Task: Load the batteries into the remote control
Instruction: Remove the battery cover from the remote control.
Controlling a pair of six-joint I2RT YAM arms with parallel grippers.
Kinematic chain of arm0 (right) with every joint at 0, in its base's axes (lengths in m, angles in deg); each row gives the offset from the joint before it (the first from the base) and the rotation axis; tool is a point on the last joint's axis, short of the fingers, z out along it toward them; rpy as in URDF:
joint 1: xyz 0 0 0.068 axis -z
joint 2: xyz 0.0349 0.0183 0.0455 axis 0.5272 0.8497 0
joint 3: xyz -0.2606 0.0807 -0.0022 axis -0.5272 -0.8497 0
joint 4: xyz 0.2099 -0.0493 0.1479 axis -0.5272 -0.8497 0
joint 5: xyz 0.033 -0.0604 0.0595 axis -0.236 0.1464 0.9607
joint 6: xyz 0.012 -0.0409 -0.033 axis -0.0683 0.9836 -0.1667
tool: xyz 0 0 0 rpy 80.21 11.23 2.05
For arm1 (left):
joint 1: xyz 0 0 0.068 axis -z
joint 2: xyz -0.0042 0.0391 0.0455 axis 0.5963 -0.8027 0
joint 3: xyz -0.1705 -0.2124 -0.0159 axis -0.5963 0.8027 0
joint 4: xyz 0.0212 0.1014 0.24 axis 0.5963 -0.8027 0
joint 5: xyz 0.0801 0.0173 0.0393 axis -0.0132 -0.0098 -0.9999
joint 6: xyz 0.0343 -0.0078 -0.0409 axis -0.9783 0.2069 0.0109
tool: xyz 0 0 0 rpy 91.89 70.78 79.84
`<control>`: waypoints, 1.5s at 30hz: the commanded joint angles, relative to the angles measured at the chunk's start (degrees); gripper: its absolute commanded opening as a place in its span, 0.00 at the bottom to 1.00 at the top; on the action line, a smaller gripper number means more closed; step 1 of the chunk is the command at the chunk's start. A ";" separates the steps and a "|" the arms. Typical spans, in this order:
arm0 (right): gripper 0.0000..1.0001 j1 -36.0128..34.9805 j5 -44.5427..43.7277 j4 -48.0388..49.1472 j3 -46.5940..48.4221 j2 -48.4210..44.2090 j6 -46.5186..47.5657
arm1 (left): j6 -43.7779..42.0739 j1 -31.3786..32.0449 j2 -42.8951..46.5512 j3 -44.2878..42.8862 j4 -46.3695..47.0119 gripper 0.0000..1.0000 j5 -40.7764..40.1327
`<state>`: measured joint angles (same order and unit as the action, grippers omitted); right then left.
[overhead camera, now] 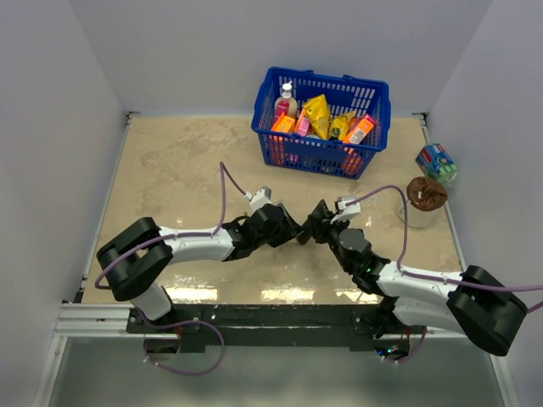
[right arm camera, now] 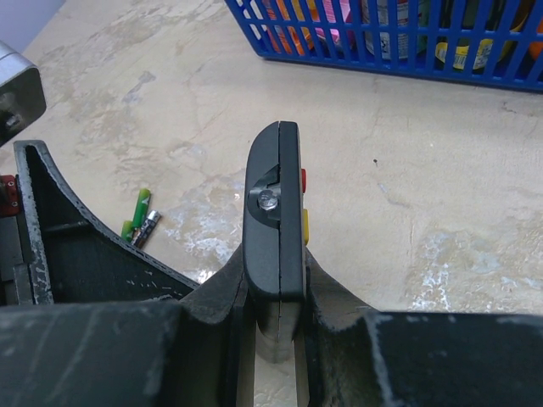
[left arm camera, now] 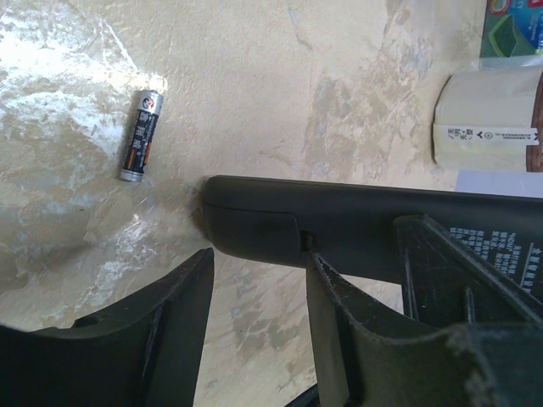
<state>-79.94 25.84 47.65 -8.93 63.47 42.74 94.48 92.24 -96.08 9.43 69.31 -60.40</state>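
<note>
My right gripper (right arm camera: 276,273) is shut on the remote control (right arm camera: 276,216), a slim black bar held on edge with red and yellow buttons on its right side. In the left wrist view the remote control (left arm camera: 365,222) crosses just beyond my left gripper (left arm camera: 259,254). That gripper is open with only table between its jaws, and its right finger (left arm camera: 339,326) touches the remote's end. One of the batteries (left arm camera: 140,136), dark-labelled with silver caps, lies on the table to the upper left. The right wrist view shows the batteries (right arm camera: 140,208), green, beside a dark one. From above, both grippers (overhead camera: 303,229) meet mid-table.
A blue basket (overhead camera: 378,125) full of packets stands at the back right. A paper cup (overhead camera: 424,202) with a brown top and a green-blue box (overhead camera: 437,161) sit near the right edge. White walls close in the table on three sides.
</note>
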 commanded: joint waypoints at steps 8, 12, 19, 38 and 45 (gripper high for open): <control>0.00 -1.01 -2.88 1.42 0.39 0.48 1.93 | 0.23 0.26 0.36 -0.76 3.86 0.52 -1.77; 0.00 -1.19 -3.14 1.15 0.56 0.48 2.02 | -0.03 0.26 -0.34 -1.19 3.78 0.52 -1.68; 0.00 -1.54 -3.32 0.80 0.83 0.56 2.11 | -0.39 0.26 -1.66 -1.90 3.86 0.52 -1.07; 0.00 -2.33 -4.11 0.19 0.83 1.00 1.76 | 0.14 0.26 0.53 -0.49 5.71 0.52 -1.85; 0.00 -2.59 -4.20 0.10 0.83 1.18 1.49 | -0.12 0.35 -0.08 -0.76 5.71 0.52 -1.68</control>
<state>-82.08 22.78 48.07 -8.91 63.88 43.59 94.33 92.24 -97.50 9.37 72.13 -60.82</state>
